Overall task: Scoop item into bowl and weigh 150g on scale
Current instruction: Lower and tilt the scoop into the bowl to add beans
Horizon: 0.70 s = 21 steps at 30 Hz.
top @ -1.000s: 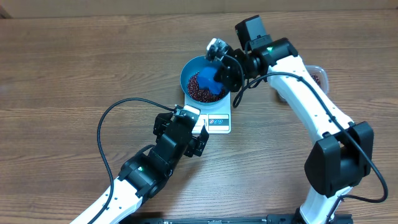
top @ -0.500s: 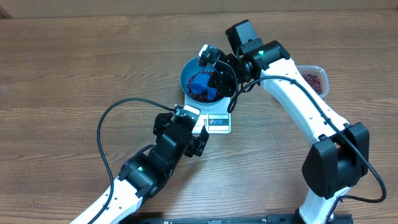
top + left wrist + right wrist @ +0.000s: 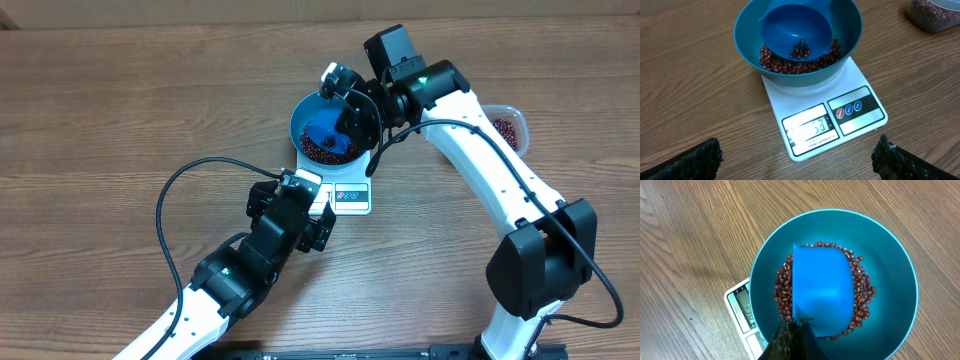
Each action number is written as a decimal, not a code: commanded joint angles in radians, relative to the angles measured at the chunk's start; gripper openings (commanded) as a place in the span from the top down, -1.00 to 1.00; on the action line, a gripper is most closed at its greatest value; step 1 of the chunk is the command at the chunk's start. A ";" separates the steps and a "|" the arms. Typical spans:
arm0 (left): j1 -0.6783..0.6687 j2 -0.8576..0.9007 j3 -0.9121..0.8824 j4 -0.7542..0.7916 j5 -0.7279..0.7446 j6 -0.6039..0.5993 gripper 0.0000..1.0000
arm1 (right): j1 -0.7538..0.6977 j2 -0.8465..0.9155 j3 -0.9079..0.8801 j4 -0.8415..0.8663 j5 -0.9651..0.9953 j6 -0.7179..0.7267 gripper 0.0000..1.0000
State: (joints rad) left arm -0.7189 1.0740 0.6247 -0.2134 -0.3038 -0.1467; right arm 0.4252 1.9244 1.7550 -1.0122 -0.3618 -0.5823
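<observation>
Wood-grain table (image 3: pixel 100 100) fills every view and carries everything else. Two white-and-black arms reach across it, and both run off the bottom edge of the overhead picture, so their bases are cut off.

The right gripper (image 3: pixel 790 339) hangs over the bowl (image 3: pixel 900 280), and from above its dark body hides part of the far right rim. Its jaws are pressed together on the rear end of the scoop (image 3: pixel 822 290). The fingers cover the handle, so it cannot be seen.

The left gripper (image 3: pixel 312 202) sits just beside the near left corner of the scale (image 3: pixel 860 75), with its jaws spread wide and nothing between them. Its own camera shows only the two dark fingertips (image 3: pixel 695 159), at the bottom corners.

The bowl, round and bright blue, stands on the scale and covers the far part of the white platform. The near strip of the scale is exposed, showing a lit display and a label with small round marks. Glare washes out the digits, so they cannot be read with any certainty.

A clear tub (image 3: pixel 508 125) lies to the right of the bowl, well apart from it. The right arm partly hides it from overhead, and the left wrist view cuts it off at the top corner. Dark beans show inside it.

The scoop, also blue, tilts inside the bowl with its cup facing the left wrist camera and a few beans resting in it. The rest of the beans (image 3: pixel 782 287) lie in the bottom of the bowl, where the scoop hides the middle of the heap.
</observation>
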 commanded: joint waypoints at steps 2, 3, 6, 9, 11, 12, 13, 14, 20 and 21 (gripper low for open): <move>0.006 0.006 -0.008 0.001 -0.018 0.019 -0.99 | -0.010 -0.029 0.034 -0.009 0.003 0.013 0.93; 0.006 0.006 -0.008 0.001 -0.018 0.019 -0.99 | -0.010 -0.033 0.034 -0.012 0.003 0.014 0.93; 0.006 0.006 -0.008 0.001 -0.018 0.019 -0.99 | -0.010 -0.042 0.034 -0.015 0.003 0.014 0.93; 0.006 0.006 -0.008 0.001 -0.018 0.019 -0.99 | -0.014 -0.053 0.037 -0.016 0.002 0.014 0.93; 0.006 0.006 -0.008 0.001 -0.018 0.019 -0.99 | -0.019 -0.056 0.045 -0.020 0.002 0.018 0.93; 0.006 0.006 -0.008 0.001 -0.018 0.019 -0.99 | -0.022 -0.057 0.049 -0.022 0.002 0.024 0.93; 0.006 0.006 -0.008 0.001 -0.018 0.019 -0.99 | -0.025 -0.058 0.055 -0.023 0.002 0.036 0.93; 0.006 0.006 -0.008 0.001 -0.018 0.019 -0.99 | -0.028 -0.058 0.060 -0.026 -0.002 0.040 0.93; 0.006 0.006 -0.008 0.001 -0.018 0.019 -0.99 | -0.063 -0.058 0.080 -0.035 -0.098 0.041 0.93; 0.006 0.006 -0.008 0.001 -0.018 0.019 -0.99 | -0.070 -0.059 0.080 -0.034 -0.114 0.045 0.93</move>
State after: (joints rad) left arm -0.7189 1.0740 0.6247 -0.2134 -0.3042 -0.1467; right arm 0.3790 1.9141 1.8008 -1.0473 -0.4030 -0.5495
